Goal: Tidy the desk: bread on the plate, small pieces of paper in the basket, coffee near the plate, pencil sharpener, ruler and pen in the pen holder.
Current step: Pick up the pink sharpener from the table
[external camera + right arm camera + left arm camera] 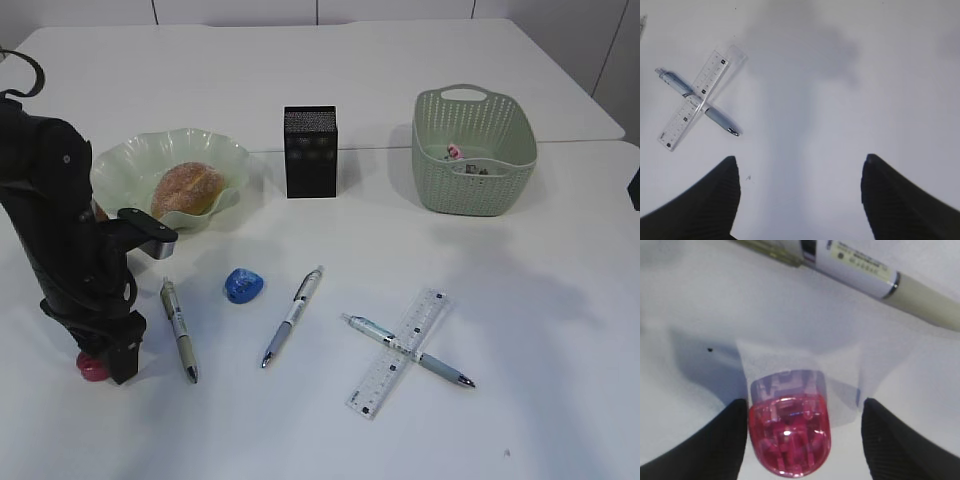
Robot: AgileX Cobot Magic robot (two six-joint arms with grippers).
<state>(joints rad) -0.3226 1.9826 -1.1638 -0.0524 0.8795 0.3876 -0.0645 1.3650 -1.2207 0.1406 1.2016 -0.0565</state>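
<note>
Bread [187, 188] on plate [125, 160]

Only unreadable small print on the pen [860, 267] label.

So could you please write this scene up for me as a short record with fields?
bread: on the plate, bun at its middle
pen holder: upright, between plate and basket
basket: small items inside
loose on desk: three pens, blue sharpener, ruler crossed with the right pen
left gripper: open, astride a red sharpener
right gripper: open, empty, over bare desk
coffee: not in view
</note>
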